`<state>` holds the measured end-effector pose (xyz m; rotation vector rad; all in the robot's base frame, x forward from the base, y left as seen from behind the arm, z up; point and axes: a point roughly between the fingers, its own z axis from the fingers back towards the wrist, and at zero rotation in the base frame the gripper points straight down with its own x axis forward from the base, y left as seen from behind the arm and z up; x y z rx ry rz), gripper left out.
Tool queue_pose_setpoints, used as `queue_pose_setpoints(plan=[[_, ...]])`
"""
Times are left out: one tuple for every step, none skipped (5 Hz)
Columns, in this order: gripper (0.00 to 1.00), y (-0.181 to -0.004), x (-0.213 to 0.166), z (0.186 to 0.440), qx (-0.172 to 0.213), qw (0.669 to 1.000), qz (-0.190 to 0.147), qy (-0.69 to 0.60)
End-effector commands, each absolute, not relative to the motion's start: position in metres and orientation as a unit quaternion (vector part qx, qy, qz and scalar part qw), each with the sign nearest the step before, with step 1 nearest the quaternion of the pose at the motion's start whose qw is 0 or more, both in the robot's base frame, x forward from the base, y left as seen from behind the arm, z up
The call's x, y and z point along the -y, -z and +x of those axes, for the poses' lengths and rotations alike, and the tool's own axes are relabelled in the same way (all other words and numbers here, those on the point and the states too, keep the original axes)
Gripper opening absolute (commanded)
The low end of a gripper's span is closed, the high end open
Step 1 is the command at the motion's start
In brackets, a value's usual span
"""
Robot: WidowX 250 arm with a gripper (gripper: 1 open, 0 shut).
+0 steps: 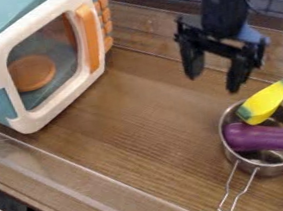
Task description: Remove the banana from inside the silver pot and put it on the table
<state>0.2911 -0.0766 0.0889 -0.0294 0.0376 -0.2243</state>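
The silver pot [246,152] sits at the right front of the wood-grain table [124,151], its wire loop handle [233,194] pointing to the front. The yellow banana [265,102] with a green tip leans on the pot's far rim, resting over a purple eggplant [264,138] that lies inside the pot. My black gripper [215,73] hangs open and empty above the table, up and to the left of the pot, its fingers pointing down.
A teal-and-white toy microwave [35,53] stands at the left with an orange item behind its door. A clear plastic rim [59,166] runs along the table's front edge. Bare tabletop lies between the microwave and the pot.
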Motion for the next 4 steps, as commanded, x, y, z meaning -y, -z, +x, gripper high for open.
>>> queue_pose_setpoints(plan=[[1.00,-0.083,0.093,0.295,0.016,0.992,-0.018,0.122],[0.00,-0.083,0.100,0.297,0.032,0.993,-0.018,0.116],[1.00,-0.087,0.101,0.299,0.036,0.993,-0.018,0.110],[1.00,-0.097,0.117,0.297,0.038,0.992,-0.018,0.119]])
